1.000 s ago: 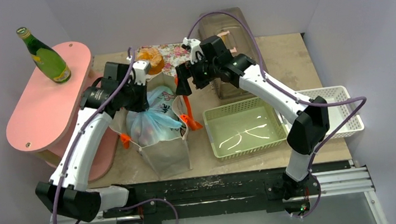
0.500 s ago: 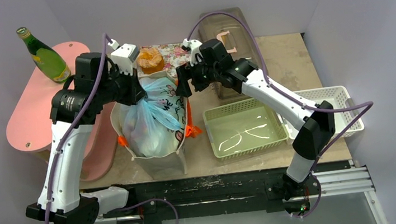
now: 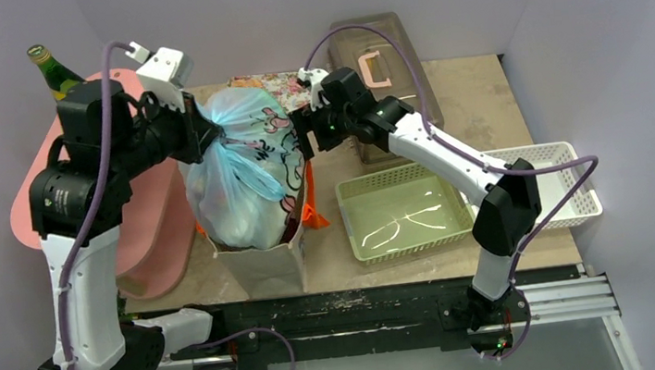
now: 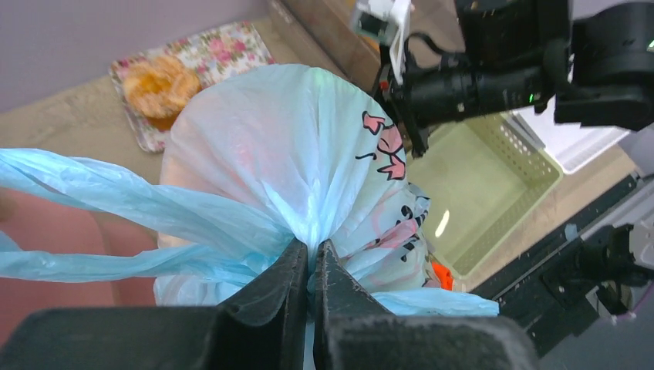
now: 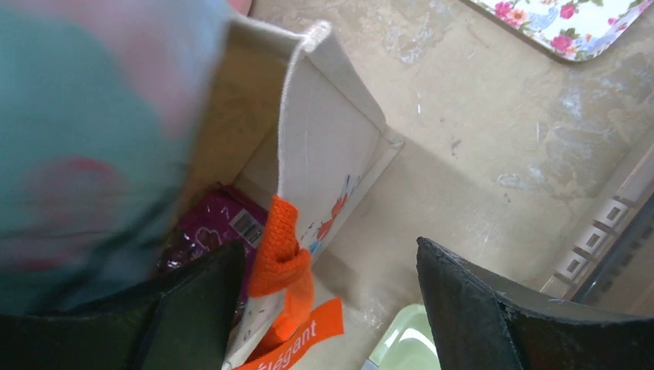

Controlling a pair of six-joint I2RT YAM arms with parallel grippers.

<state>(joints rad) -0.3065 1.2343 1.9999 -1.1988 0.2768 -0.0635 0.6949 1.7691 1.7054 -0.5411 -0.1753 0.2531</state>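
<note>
A knotted light-blue plastic bag with pink cartoon prints hangs above a beige canvas tote, its bottom still inside the tote's mouth. My left gripper is shut on the bag's gathered neck, with the loose ends trailing left. My right gripper is open and straddles the tote's right rim next to its orange handle; one finger is inside the tote, the other outside. A purple packet lies inside the tote.
A green basket and a white basket sit to the right of the tote. Behind are a floral tray with a pastry and a clear box with a pink handle. At left, a green bottle stands on a pink stand.
My left arm has risen and drawn the blue bag partway out of the tote. The bag now hides the pastry in the top view. My right gripper has stayed at the tote's rim.
</note>
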